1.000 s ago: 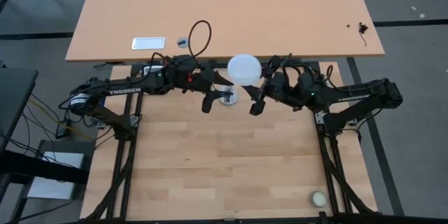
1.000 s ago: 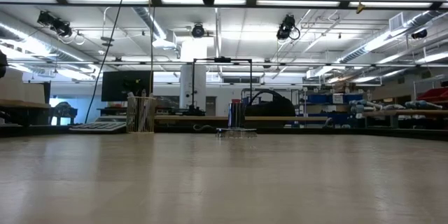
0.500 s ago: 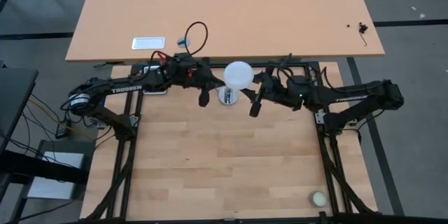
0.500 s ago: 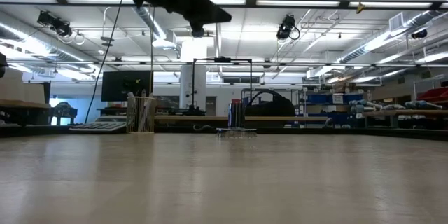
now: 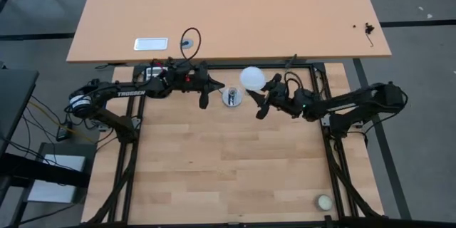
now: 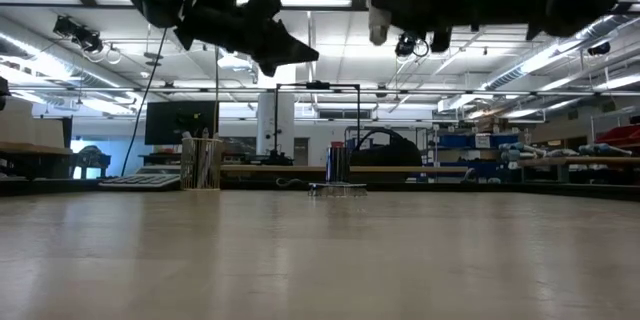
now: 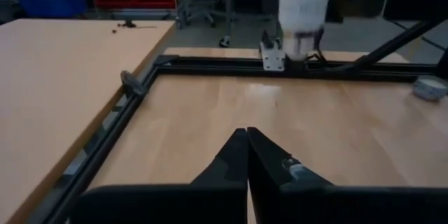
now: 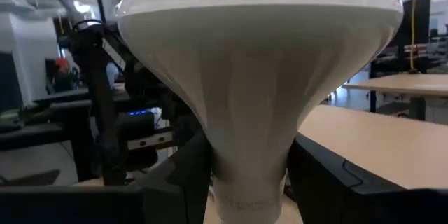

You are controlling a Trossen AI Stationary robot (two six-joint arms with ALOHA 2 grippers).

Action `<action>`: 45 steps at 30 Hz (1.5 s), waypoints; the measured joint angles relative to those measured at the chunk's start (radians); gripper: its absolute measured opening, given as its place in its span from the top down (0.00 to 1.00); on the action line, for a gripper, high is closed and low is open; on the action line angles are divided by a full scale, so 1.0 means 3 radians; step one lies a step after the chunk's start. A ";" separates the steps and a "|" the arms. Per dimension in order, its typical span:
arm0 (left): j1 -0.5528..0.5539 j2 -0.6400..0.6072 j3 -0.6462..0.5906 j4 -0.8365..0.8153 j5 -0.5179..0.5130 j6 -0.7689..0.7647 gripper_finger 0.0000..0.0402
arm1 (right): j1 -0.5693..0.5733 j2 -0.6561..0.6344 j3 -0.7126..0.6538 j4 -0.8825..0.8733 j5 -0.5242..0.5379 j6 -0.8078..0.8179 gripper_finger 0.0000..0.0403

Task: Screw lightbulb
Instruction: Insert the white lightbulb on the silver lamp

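lightbulb (image 5: 251, 78) | white, frosted | upright, base down | held above table

The lightbulb (image 5: 252, 78) sits between the left tool (image 5: 204, 100) and right tool (image 5: 261, 107), just right of the socket (image 5: 231, 97).

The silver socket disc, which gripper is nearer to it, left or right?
Left. The left gripper hangs just beside the socket disc; the right gripper, holding the lightbulb, is slightly farther on its other side.

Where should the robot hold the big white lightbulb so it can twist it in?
Probably where the right gripper has it now: on the narrow neck of the white frosted lightbulb, fingers closing from two opposite sides. The neck is slim enough to pinch, the wide round globe is not, and the screw base below stays free.
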 joint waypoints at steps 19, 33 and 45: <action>0.0339 0.1160 0.0149 0.0313 -0.0146 0.0157 1.00 | -0.0042 0.0723 0.0093 0.0585 0.0188 -0.0079 0.57; 0.0344 0.1509 0.0662 -0.0451 0.0376 0.0488 1.00 | -0.0036 0.0655 0.0092 0.0516 0.0215 -0.0081 0.57; -0.0093 0.1516 0.0613 -0.0784 0.0329 0.0700 1.00 | 0.0127 0.0655 0.0092 0.0483 0.0217 -0.0111 0.57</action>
